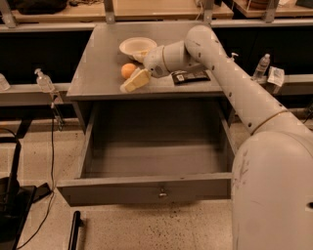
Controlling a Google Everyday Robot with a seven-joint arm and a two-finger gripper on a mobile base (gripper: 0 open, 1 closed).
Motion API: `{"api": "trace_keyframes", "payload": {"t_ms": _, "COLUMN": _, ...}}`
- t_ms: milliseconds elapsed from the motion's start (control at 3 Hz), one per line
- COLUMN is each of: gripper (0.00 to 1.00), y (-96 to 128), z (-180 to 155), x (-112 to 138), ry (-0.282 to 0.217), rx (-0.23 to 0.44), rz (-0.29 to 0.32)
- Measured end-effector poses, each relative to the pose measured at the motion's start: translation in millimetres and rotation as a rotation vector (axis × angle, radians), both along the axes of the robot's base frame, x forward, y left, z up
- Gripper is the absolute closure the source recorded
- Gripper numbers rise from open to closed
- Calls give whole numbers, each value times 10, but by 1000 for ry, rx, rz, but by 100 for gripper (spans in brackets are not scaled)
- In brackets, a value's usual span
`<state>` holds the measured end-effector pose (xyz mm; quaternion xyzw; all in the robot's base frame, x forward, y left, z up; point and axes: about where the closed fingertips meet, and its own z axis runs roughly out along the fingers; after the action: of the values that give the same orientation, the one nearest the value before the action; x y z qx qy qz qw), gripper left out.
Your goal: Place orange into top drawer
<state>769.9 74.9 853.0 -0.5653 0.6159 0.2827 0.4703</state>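
The arm extends leftward, gripper tilted down beyond the wrist.

The orange is a matte, even orange against the plain mid-grey bench. The claw, pale cream-yellow, lies just beside the orange near the bench's front edge; the arm behind it is off-white. The bowl is cream-white. The flat packet is black with a small pale mark. The top drawer is uniform grey, with a metallic knob. The floor is beige, speckled dark. The shelf is tan.
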Motion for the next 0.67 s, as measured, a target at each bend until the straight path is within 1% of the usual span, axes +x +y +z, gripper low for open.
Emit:
{"api": "trace_keyframes", "payload": {"t_ms": 333, "gripper": 35, "y": 52, "z": -36, "x": -21, "ry": 0, "rx": -1, "rz": 2}}
{"api": "trace_keyframes", "payload": {"t_ms": 667, "gripper": 59, "y": 91, "z": -52, "x": -47, "ry": -4, "rx": 6, "rz": 17}}
